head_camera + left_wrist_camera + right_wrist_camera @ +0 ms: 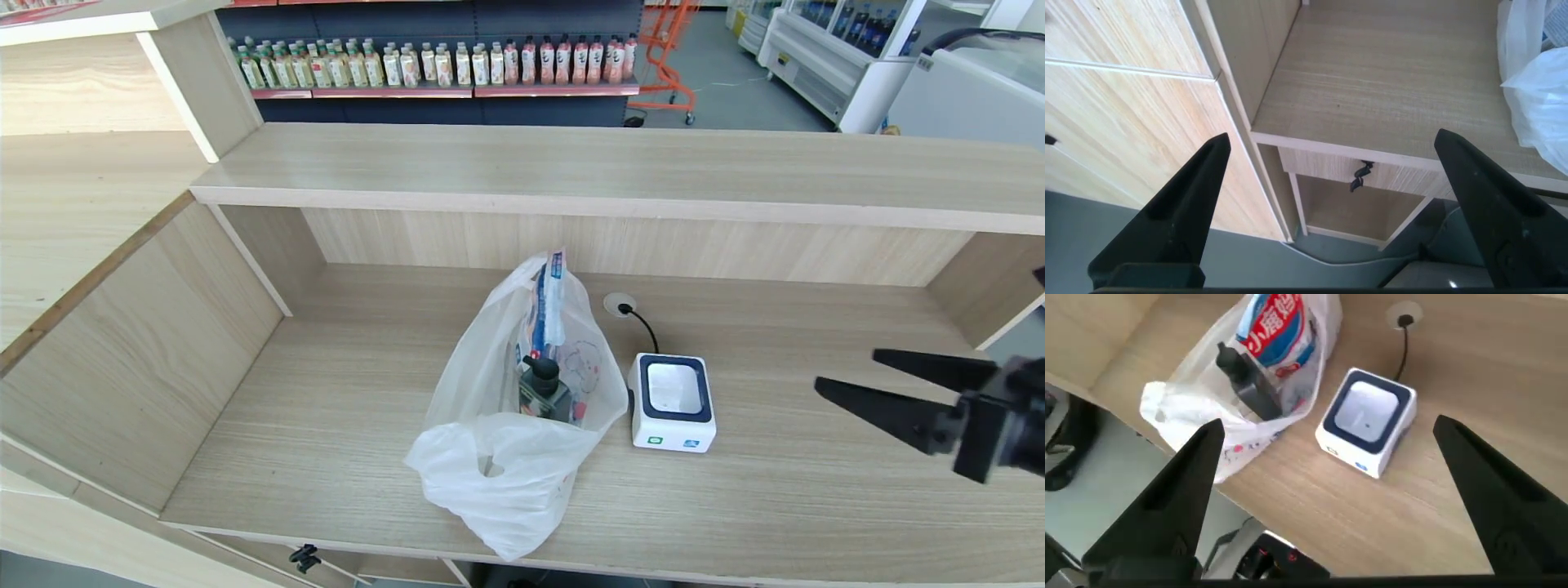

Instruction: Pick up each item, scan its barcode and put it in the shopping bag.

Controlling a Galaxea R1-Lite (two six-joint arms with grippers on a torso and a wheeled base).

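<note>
Shopping bag [522, 425] just left of the scanner [672, 400] already holds 2 items, pump bottle [543, 388] and packet [549, 306], so task looks near finished; right gripper [846, 369] right of scanner and left gripper [1331, 139] both spread wide, empty.

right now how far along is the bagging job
Done: the shopping bag holds a pump bottle and a tall packet. In hand: nothing; the left end effector and right end effector are open, the right beside the scanner. Left: I see no unbagged item, so probably nothing.
</note>
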